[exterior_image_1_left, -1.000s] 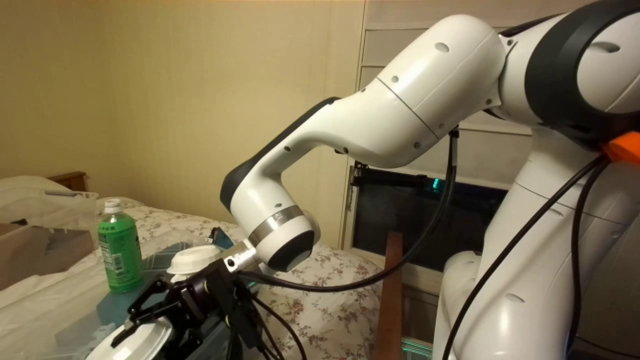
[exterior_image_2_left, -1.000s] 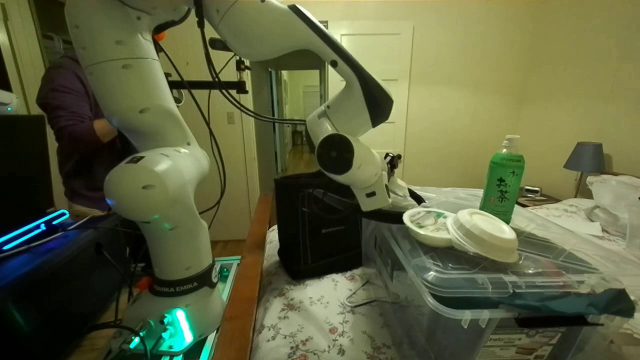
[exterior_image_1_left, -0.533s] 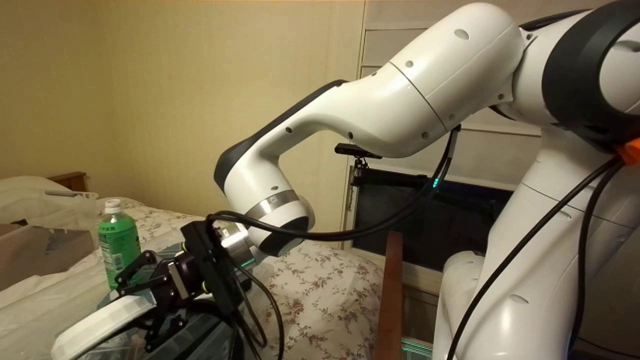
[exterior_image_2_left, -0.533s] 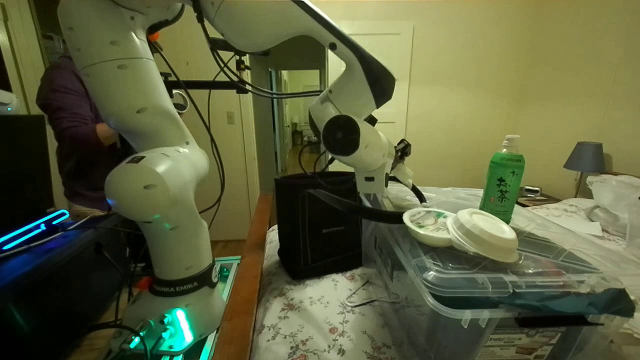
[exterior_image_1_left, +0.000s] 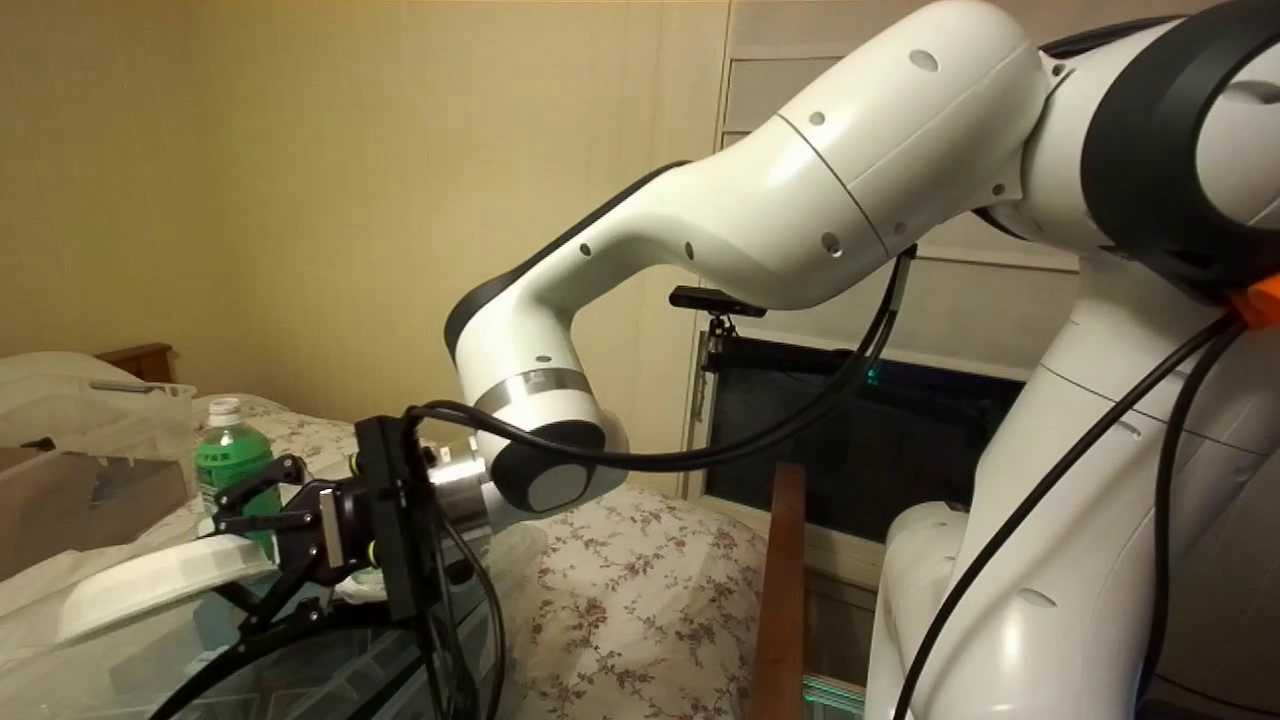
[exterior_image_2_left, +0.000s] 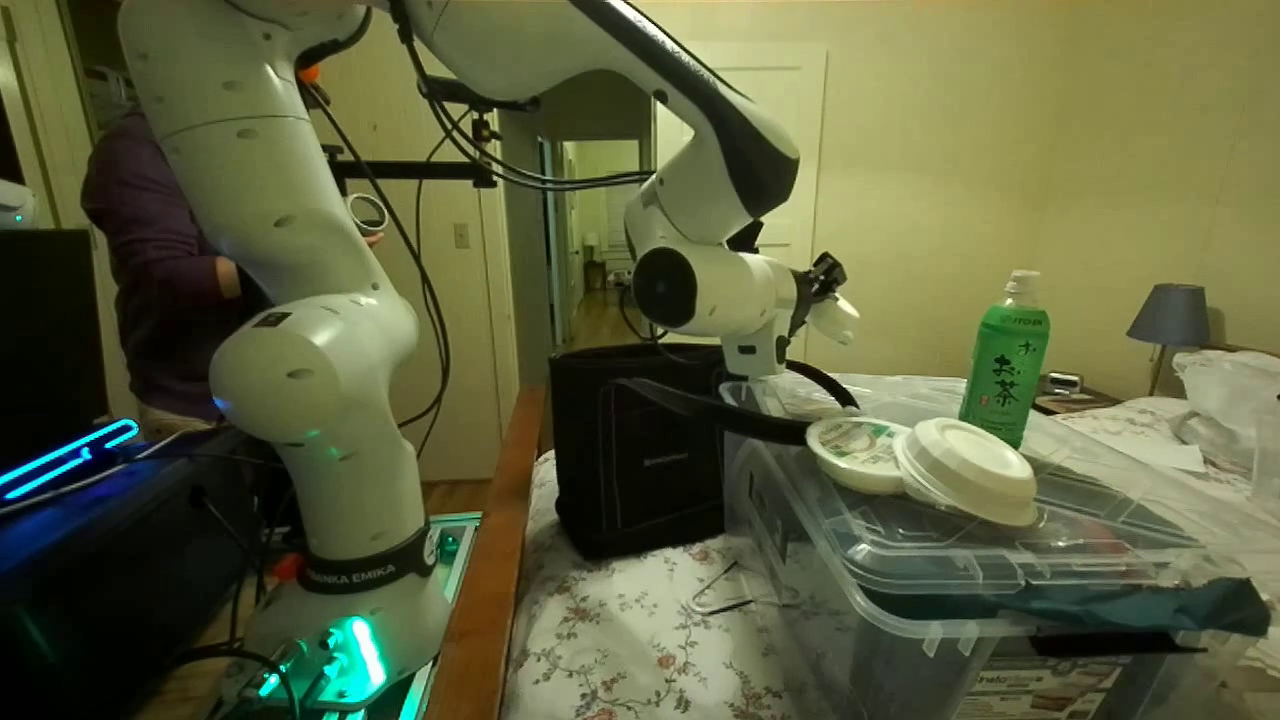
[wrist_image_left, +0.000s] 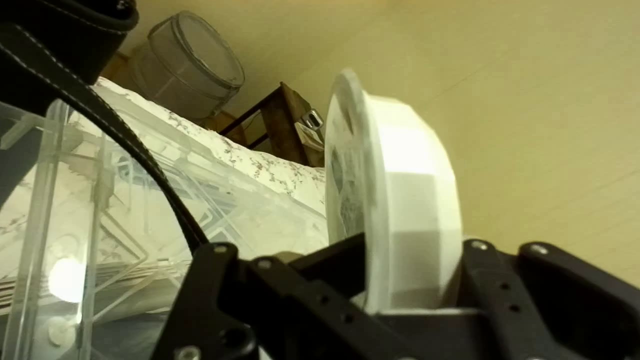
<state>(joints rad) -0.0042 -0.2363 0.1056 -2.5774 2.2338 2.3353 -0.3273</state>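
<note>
A white round container (wrist_image_left: 417, 200) is held between the jaws of the gripper (wrist_image_left: 407, 270), which stand narrowed on one edge of it. It juts out ahead of the gripper in mid-air, tilted, its white base upward and its flatter face, apparently covered, turned down. With only that edge pinched, it could pivot or slip if the weight sits far forward; were the cover loose, any contents might spill. Just beneath the gripper loops the strap (wrist_image_left: 120, 131) of a black bag (exterior_image_2_left: 640, 480), liable to snag on a downward move. Below the gripper is a clear bin (exterior_image_2_left: 920, 665) bearing two more round containers (exterior_image_2_left: 965, 468). Off to one side stands a green bottle (exterior_image_2_left: 1005, 370), which a wide sideways swing could topple.
</note>
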